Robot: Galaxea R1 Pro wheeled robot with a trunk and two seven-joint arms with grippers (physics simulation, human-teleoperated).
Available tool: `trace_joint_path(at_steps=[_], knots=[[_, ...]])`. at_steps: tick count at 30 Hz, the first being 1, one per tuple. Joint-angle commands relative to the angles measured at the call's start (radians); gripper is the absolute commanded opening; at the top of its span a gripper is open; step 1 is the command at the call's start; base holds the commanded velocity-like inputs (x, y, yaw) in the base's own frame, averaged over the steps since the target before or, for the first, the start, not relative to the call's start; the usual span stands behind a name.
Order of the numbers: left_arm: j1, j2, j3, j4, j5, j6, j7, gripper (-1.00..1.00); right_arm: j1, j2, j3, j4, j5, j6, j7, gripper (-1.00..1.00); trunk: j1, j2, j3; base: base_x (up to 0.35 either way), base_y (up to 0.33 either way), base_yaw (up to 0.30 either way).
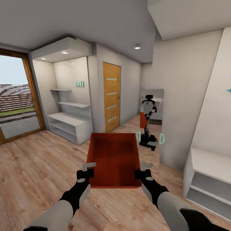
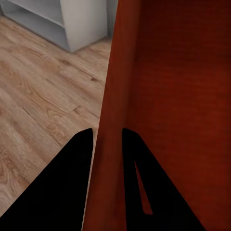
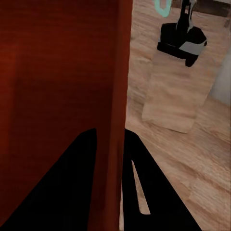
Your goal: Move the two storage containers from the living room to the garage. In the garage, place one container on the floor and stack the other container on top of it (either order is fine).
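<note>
Nothing lay inside the orange-red storage container (image 1: 114, 157). Left gripper (image 1: 86, 170) and right gripper (image 1: 143, 171) each pinched a side wall.

The storage container (image 1: 114, 158), carried over wood flooring, hides the fingertips of the left gripper (image 1: 89, 166) and right gripper (image 1: 146, 166) where they meet its side walls. Wrist views cut the box at their edges, showing one wall each. A small teal wall sign (image 1: 80, 84), far left, reads "LOVE". The shelving unit (image 1: 208, 179), near right, runs off frame.
</note>
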Motion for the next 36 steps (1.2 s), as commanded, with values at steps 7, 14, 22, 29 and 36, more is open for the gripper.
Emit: trace_joint_path(at_steps=[7, 14, 22, 29, 36], knots=[[-0.001, 0.026, 0.003, -0.002, -0.015, -0.047, 0.013, -1.00, -0.001, 0.001, -0.043, 0.004, 0.002, -0.002, 0.002, -1.00, 0.001, -0.002, -0.002, 0.322, 0.135, 0.249], [-0.001, 0.026, 0.003, -0.002, -0.015, -0.047, 0.013, -1.00, -0.001, 0.000, -0.043, 0.004, 0.002, -0.003, 0.003, -1.00, 0.001, -0.002, -0.002, 0.322, 0.146, 0.201], [-0.001, 0.026, 0.003, -0.002, -0.015, -0.047, 0.013, -1.00, -0.001, -0.001, -0.043, 0.004, 0.002, -0.004, 0.003, -1.00, 0.001, -0.002, -0.002, 0.322, 0.147, 0.018], [-0.001, 0.026, 0.003, -0.002, -0.015, -0.047, 0.014, -1.00, -0.001, -0.001, -0.043, 0.004, 0.002, -0.003, 0.003, -1.00, 0.001, -0.002, -0.002, 0.322, 0.148, 0.001], [-0.001, 0.026, 0.003, -0.002, -0.015, -0.047, 0.015, -1.00, -0.001, -0.001, -0.043, 0.004, 0.002, -0.004, 0.003, -1.00, 0.001, -0.002, -0.002, 0.322, 0.141, 0.000]])
